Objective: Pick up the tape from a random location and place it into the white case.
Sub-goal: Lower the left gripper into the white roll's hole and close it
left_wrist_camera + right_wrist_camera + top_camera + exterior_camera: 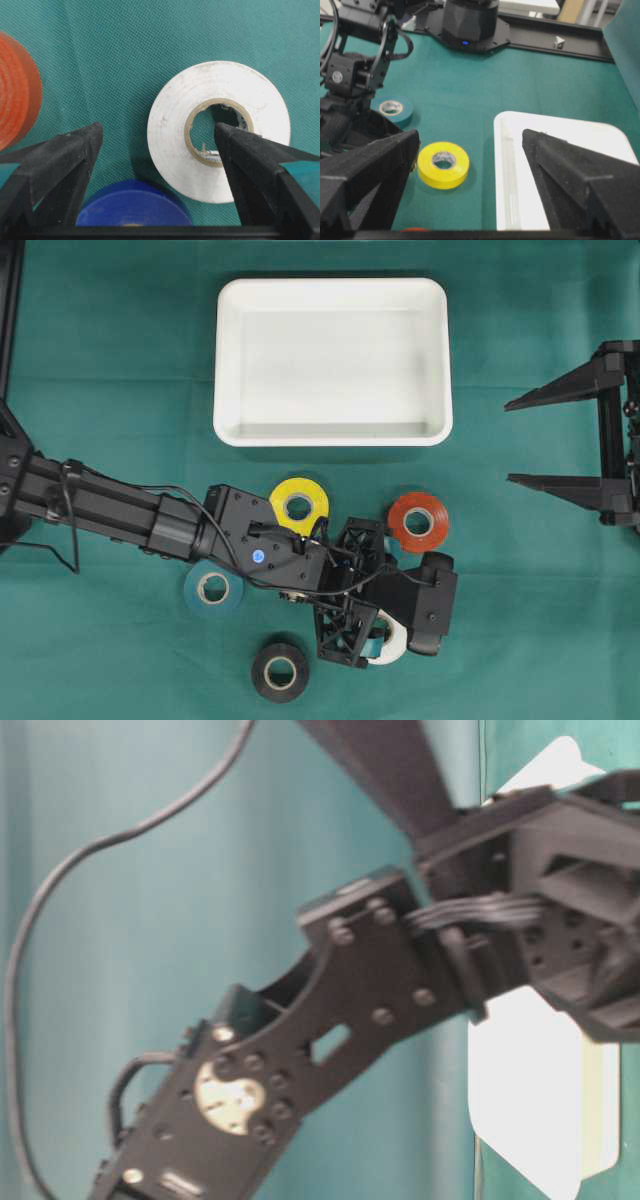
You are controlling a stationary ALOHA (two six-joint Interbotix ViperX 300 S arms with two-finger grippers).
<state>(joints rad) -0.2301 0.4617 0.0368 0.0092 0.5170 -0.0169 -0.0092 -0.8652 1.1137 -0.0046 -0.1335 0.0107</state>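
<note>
The left gripper hangs with fingers spread wide over the white tape roll near the bench's front edge, one fingertip over its core, while the right gripper, also spread, idles at the right edge beside the white case toward the far edge.

White case at 12 o'clock on table. Six tape rolls grouped toward 6 o'clock of it, all outside case: one just below case's lower rim, one at its 3 o'clock, one at its 8 o'clock, one nearest 6 o'clock edge, two under left gripper. Right gripper at 3 o'clock, well apart from rolls.
</note>
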